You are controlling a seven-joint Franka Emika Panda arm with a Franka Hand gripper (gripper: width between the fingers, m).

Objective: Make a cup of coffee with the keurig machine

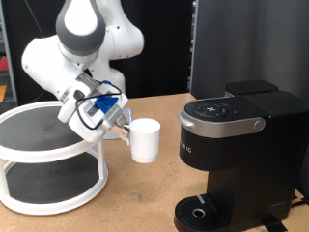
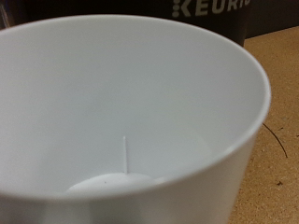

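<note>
The white cup (image 1: 145,140) is held upright between the white shelf and the keurig machine (image 1: 237,145), in the middle of the exterior view. My gripper (image 1: 123,129) comes in from the exterior view's left and is shut on the cup's left side at rim height. The cup hangs well clear of the table. In the wrist view the cup's empty white inside (image 2: 121,112) fills almost the whole picture, and the black keurig machine (image 2: 210,11) with its logo shows behind it. The machine's silver-rimmed lid (image 1: 224,114) is down. My fingers do not show in the wrist view.
A white round two-tier shelf (image 1: 48,155) stands at the exterior view's left on the brown table (image 1: 145,193). The machine's round drip tray (image 1: 200,211) is at the bottom. A dark panel (image 1: 241,43) rises behind the machine.
</note>
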